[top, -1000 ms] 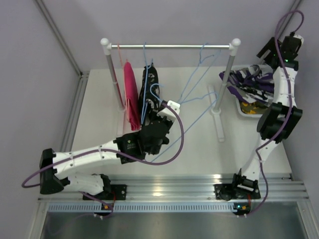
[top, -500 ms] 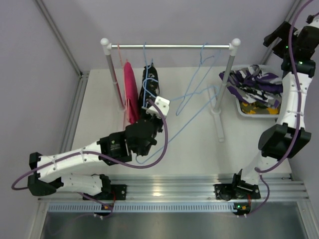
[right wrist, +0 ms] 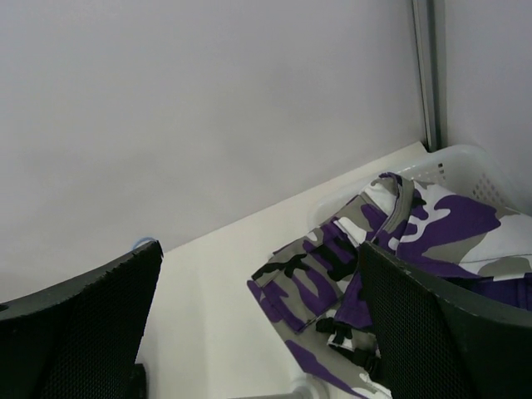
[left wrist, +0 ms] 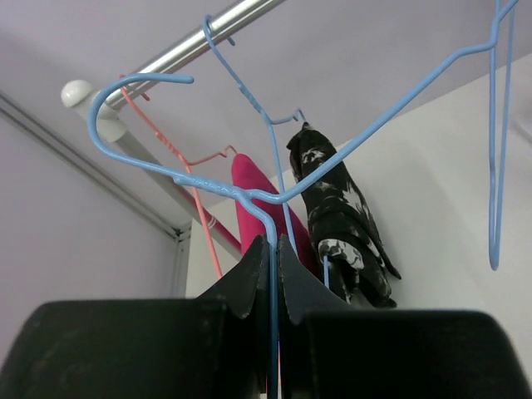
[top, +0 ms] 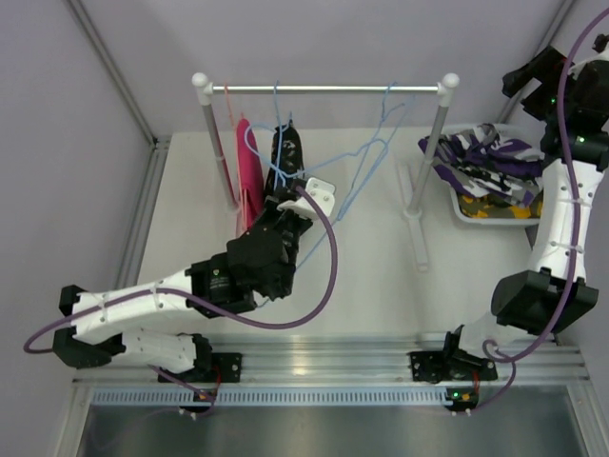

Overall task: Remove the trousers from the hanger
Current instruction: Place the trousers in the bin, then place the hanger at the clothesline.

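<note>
My left gripper is shut on the wire of an empty blue hanger, whose hook hangs free below the rail. Just behind it the hot pink trousers hang on an orange hanger and the black white-print trousers on another blue hanger. The purple camouflage trousers and the yellow-olive camouflage trousers lie in the white basket. My right gripper is open and empty, high above the basket.
A second empty blue hanger hangs on the rail near the right post. The left post stands beside the pink trousers. Grey walls close in the back and sides. The basket rim shows in the right wrist view.
My left gripper has moved left and up toward the black trousers, carrying the blue hanger, whose hook has swung left. My right arm has risen up and to the right, away from the basket.
</note>
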`<state>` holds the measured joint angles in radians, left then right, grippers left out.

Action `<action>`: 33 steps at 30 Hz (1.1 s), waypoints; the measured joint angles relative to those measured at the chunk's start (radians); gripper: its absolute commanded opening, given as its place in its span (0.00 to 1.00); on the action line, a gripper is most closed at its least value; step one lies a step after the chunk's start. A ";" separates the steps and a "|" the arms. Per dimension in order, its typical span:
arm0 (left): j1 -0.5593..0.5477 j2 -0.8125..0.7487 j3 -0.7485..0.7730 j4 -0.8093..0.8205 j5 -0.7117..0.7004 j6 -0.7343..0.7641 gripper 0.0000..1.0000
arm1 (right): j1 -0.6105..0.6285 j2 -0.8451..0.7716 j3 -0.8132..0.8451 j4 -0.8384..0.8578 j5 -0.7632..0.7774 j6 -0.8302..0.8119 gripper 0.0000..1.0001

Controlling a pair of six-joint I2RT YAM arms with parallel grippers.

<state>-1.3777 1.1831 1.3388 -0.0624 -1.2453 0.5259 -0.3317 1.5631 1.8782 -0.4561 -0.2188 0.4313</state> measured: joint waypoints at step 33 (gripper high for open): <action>-0.149 0.168 0.031 1.234 -0.190 1.370 0.00 | 0.000 -0.031 -0.072 -0.003 -0.034 0.000 0.99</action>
<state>-1.5265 1.3510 1.3697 1.1713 -1.4349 1.8957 -0.3317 1.5318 1.8057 -0.4591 -0.2531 0.4316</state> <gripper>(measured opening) 0.040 0.993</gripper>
